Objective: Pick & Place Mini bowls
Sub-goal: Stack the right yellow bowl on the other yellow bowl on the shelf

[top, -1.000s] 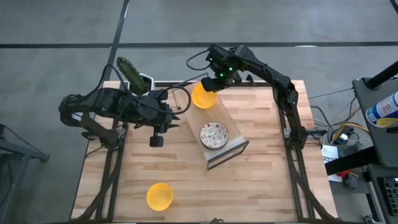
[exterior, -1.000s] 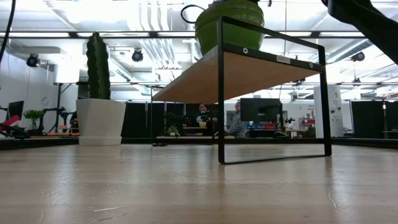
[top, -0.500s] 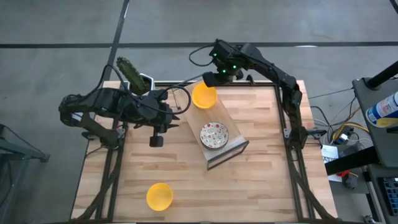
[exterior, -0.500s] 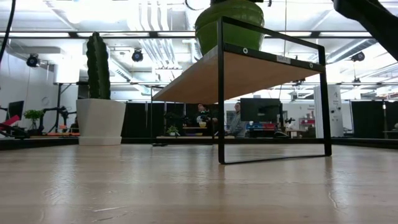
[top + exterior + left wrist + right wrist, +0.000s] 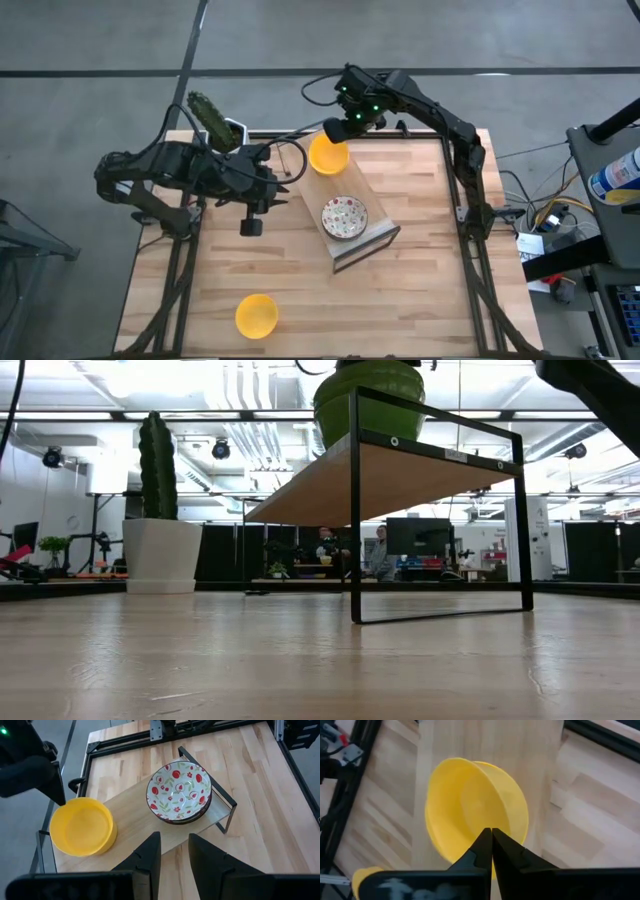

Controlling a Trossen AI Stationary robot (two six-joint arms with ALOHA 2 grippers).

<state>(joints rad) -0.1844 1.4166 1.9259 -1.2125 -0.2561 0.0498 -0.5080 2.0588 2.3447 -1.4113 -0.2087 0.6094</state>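
A yellow mini bowl sits on the far end of a small wooden shelf. My right gripper is shut at its rim. A white bowl with a red-speckled inside rests toward the shelf's near end. A second yellow bowl stands on the table near the near edge. My left gripper is open, hovering left of the shelf and touching nothing. The other bowls are in view. My right gripper is shut on the yellow bowl's rim on its far side, slanting down from the far edge. Its own fingers hide the exact place of contact. The bowl's base stays on the shelf board.
A white pot with a tall green cactus stands at the table's far-left corner. The shelf's black wire frame stands raised over the tabletop. Bare wood lies right of and nearer than the shelf. People sit in the room beyond.
My right arm has drawn back slightly toward the far edge and risen a little. The yellow bowl has stayed on the shelf's far end.
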